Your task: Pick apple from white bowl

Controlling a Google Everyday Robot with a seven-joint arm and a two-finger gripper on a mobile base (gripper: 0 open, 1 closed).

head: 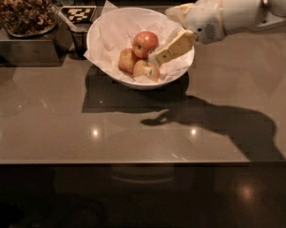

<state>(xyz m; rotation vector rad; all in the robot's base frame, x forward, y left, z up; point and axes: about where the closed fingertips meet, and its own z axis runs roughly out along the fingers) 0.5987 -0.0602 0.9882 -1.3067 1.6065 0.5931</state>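
The bowl [133, 83] sits near the far edge of the counter [133, 132], a little left of its middle, lined with crinkled white paper [113, 28] whose corners stick up. The apple [146, 43] rests in the bowl on top of the pile, towards the far side. Two paler apples lie below it: one [127, 61] towards the left edge, one [146, 71] towards the near edge.

The gripper [162, 36] reaches in from the far right corner and hangs over the right half of the bowl. Its fingers are spread and hold nothing. The lower finger [175, 47] slants down with its tip just beside the apple, on its right; whether they touch I cannot tell. The upper finger [178, 11] is above the bowl's far rim.

A tray of nuts [21, 8] stands at the far left corner, with a checkered tag [78, 14] between it and the bowl. The arm's shadow [218, 122] falls across the counter's right side.
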